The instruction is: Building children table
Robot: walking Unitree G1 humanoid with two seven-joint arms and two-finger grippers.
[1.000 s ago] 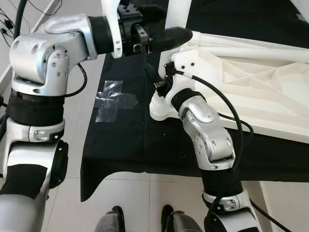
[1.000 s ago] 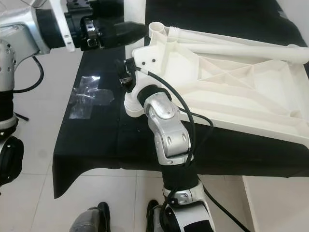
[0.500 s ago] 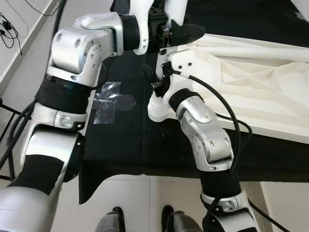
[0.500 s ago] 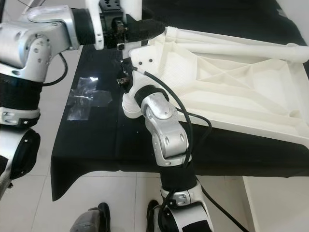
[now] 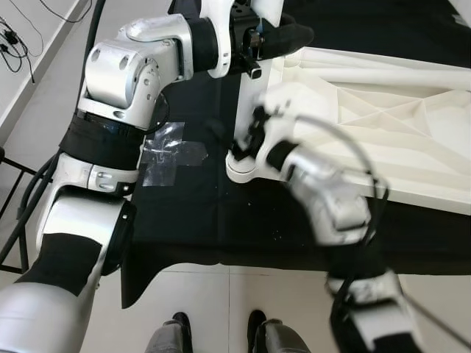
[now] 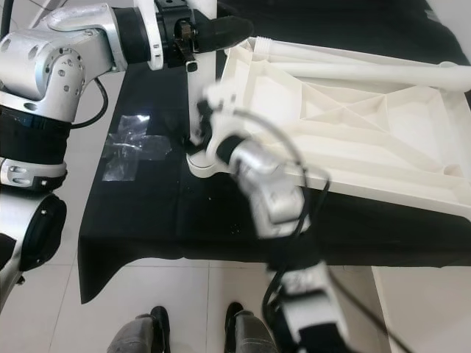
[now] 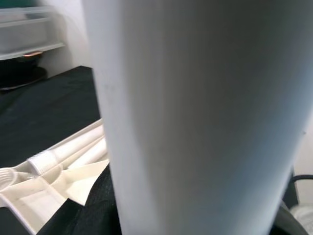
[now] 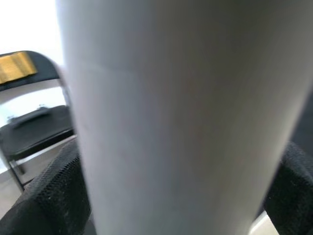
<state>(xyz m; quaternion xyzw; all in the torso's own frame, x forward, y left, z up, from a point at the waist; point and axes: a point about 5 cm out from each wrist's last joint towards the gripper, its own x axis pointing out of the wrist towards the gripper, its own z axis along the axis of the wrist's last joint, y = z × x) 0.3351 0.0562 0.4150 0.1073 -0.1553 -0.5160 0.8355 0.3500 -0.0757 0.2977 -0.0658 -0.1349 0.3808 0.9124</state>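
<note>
A white table leg (image 5: 246, 103) stands upright with its lower end in the tabletop's near-left corner socket. My left gripper (image 5: 259, 40) is shut on the leg near its top. My right gripper (image 5: 254, 138), blurred by motion, is shut on the leg just above the socket. Both wrist views look straight at the leg (image 7: 195, 112) (image 8: 186, 112) between black fingers. The white tabletop (image 5: 383, 118) lies upside down under the leg, ribs upward, with another corner socket next to my left gripper. A second leg (image 6: 353, 70) lies across it.
The black cloth (image 5: 191, 213) covers the work surface, and its front edge hangs over the tiled floor (image 5: 199, 301). A cross of clear tape lies on the cloth left of the leg. My feet (image 5: 173, 338) stand below. A black folding chair (image 8: 34, 132) stands nearby.
My left arm has swung inward, closing in on the top of the leg. My right arm is now blurred, its elbow moving out to the right while the leg's lower end stays put.
</note>
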